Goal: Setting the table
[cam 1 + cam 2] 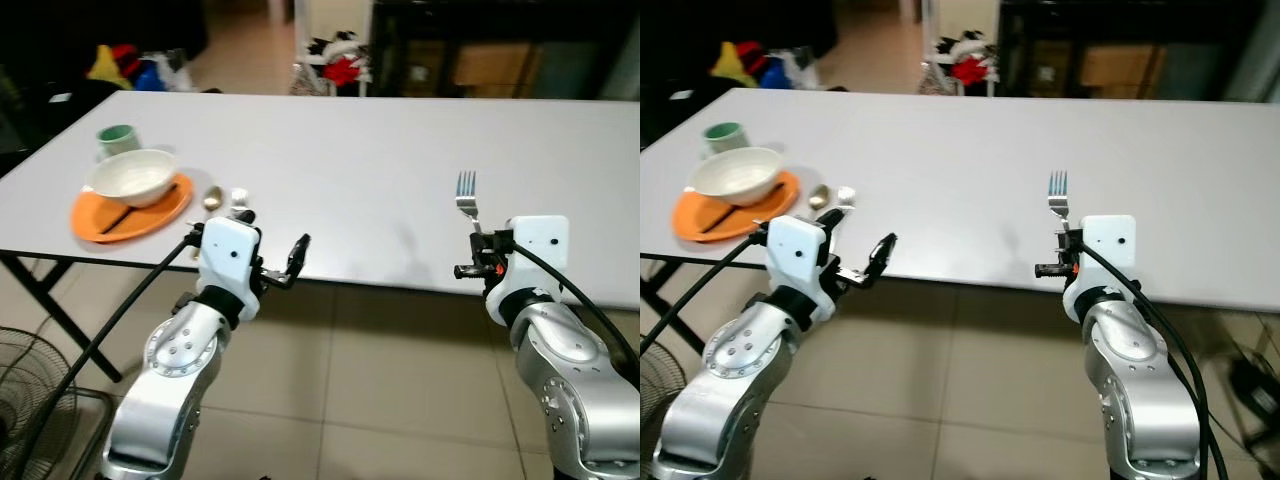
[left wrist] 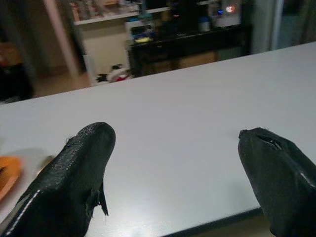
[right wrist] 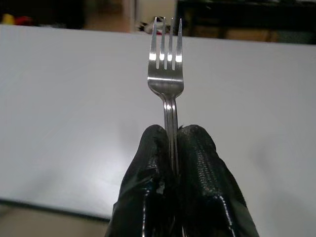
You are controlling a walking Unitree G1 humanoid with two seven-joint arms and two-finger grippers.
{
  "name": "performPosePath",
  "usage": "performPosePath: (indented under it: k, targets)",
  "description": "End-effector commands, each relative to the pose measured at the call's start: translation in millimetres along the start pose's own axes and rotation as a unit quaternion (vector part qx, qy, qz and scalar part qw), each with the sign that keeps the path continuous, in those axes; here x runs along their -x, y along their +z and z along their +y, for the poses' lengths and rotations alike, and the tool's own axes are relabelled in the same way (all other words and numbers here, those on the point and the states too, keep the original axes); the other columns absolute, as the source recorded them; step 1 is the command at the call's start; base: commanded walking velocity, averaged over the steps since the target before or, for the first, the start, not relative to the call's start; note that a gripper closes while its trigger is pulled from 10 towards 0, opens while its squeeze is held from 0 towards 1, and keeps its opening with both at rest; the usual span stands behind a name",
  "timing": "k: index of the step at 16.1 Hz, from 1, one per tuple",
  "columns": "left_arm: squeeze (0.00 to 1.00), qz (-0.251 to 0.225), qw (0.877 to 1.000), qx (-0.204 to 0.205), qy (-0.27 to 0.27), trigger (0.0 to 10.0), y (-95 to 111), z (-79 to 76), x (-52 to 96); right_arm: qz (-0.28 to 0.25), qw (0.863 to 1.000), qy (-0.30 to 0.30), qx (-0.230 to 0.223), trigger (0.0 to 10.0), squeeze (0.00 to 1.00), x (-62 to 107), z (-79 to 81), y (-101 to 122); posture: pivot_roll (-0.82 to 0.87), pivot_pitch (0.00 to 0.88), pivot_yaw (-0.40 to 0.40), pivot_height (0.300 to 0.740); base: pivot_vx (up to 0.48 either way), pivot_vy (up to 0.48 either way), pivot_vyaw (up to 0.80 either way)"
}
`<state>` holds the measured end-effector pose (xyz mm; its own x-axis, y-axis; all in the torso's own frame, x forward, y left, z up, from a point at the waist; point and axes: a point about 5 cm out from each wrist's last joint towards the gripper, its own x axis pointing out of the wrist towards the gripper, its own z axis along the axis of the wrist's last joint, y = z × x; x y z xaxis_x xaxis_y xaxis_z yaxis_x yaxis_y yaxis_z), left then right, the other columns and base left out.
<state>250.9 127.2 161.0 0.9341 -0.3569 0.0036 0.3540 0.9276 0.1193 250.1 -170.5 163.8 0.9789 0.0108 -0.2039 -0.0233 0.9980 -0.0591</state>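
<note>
Fork (image 3: pixel 167 74), light, stiff and slick steel, stood mid-frame, pinched by its thin handle in the right end effector (image 3: pixel 170 148). The left end effector (image 2: pixel 177 163) gaped empty at the surface (image 1: pixel 350 150) edge, lower left.

No legible text, labels or numbers anywhere. Shelf items in the background too blurred to read.

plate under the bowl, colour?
Orange plate, under the white bowl; clearest in the left eye view.
</note>
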Motion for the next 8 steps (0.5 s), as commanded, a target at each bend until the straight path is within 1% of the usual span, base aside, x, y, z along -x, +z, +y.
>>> performPosePath:
  k: [1, 7, 8]
  targets:
    - [0.0, 0.001, 1.0, -0.009, 0.013, 10.0, 0.2, 7.3, 3.1, -0.003, 1.0, 0.023, -0.005, 10.0, 0.0, -1.3, 9.9, 2.2, 0.04, 0.0, 0.04, 0.74, 0.322, 0.0, 0.0]
    - [0.0, 0.002, 1.0, -0.01, 0.01, 10.0, -0.1, 6.9, 3.5, -0.001, 1.0, 0.025, -0.006, 10.0, 0.0, -1.9, 11.0, 1.7, 0.04, 0.0, 0.043, 0.74, 0.32, 0.0, 0.0]
    - [0.0, 0.002, 1.0, -0.011, 0.009, 10.0, -0.1, 6.6, 3.6, 0.005, 1.0, 0.028, -0.009, 10.0, 0.0, -2.0, 11.7, 0.3, 0.04, 0.0, 0.044, 0.74, 0.322, 0.0, -0.8]
